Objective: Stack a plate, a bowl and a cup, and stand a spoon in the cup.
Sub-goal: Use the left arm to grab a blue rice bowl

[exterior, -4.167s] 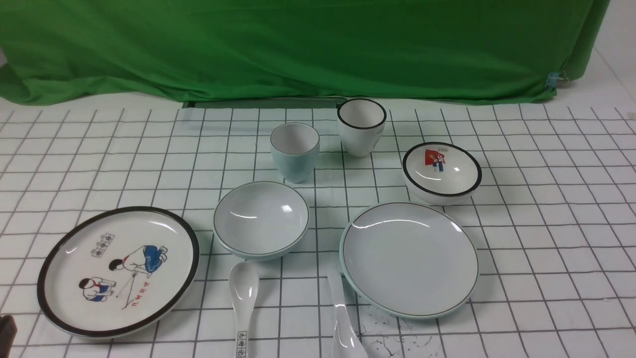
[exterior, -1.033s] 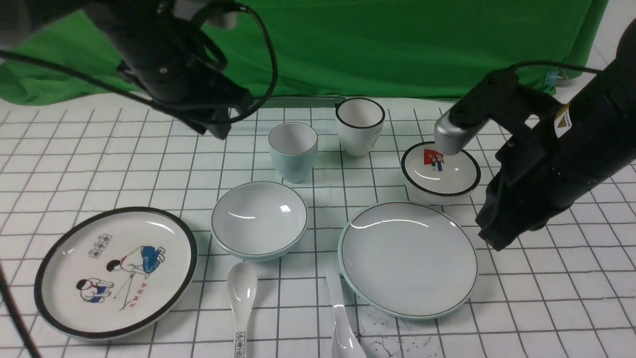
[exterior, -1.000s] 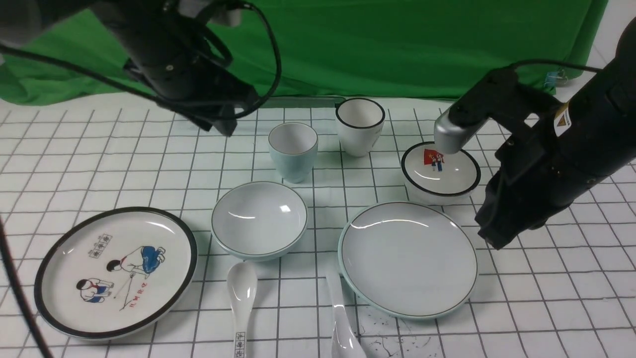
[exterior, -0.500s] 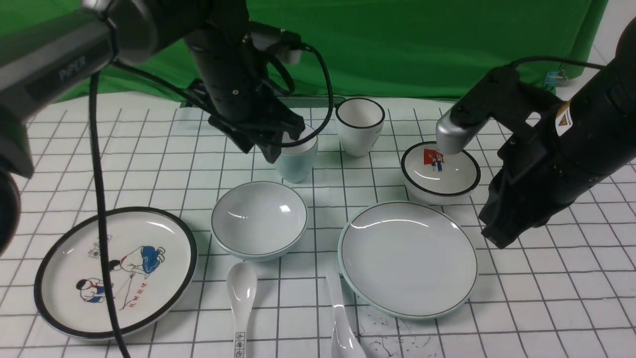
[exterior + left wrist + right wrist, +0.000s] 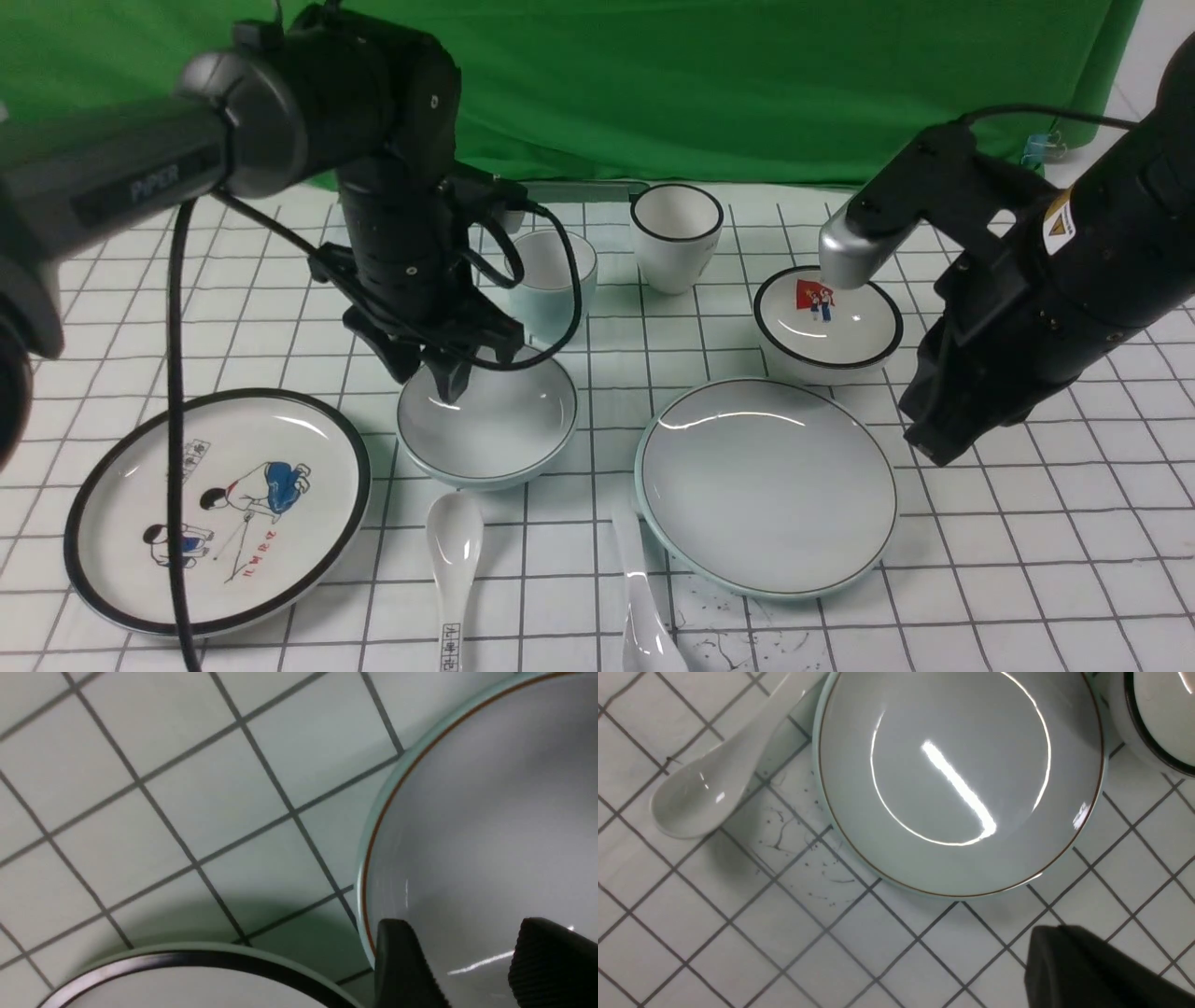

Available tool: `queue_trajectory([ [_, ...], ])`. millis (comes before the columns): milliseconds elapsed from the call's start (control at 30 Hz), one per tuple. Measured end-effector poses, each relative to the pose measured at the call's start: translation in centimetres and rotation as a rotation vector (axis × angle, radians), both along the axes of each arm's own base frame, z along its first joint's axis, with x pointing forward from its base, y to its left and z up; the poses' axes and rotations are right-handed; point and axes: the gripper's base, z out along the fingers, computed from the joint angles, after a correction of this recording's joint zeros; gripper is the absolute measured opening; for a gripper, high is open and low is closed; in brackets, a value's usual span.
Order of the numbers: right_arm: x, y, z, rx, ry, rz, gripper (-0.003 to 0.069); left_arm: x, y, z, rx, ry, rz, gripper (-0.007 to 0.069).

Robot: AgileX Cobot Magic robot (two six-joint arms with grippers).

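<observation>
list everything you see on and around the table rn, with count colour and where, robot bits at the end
cartoon plate: 1, white with black rim, near left
plain plate: 1, pale blue-green, right of centre
plain bowl: 1, pale blue-green, left of centre
picture bowl: 1, white with black rim, beyond the plain plate
plain cup: 1, pale blue-green, beyond the plain bowl
black-rimmed cup: 1, white, right of the plain cup
lettered spoon: 1, white, nearer than the plain bowl
plain spoon: 1, white, left of the plain plate
cloth: 1, green, at the back
left gripper: 1, black, open at the plain bowl
right gripper: 1, black, shut, right of the plain plate
</observation>
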Motion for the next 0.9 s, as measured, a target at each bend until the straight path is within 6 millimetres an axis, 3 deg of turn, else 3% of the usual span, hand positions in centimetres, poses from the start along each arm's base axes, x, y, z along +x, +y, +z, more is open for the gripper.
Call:
queue_trajectory([
  [300,0.0,0.0,0.0,0.000,0.000,0.000,0.0020,1.7,2.5,-1.5,-0.021,-0.027,0.088,0.0284],
  [567,0.1,0.0,0.0,0.003,-0.006,-0.001,0.0022,2.0,2.0,-4.5,-0.059,0.055,0.107,0.0277],
  [733,0.1,0.0,0.0,0.003,-0.006,-0.001,0.0023,2.1,1.8,-4.7,-0.075,0.059,0.106,0.0153],
  [900,0.1,0.0,0.0,0.003,-0.006,0.000,0.0029,1.8,1.8,-2.7,-0.106,0.018,0.102,0.0028],
])
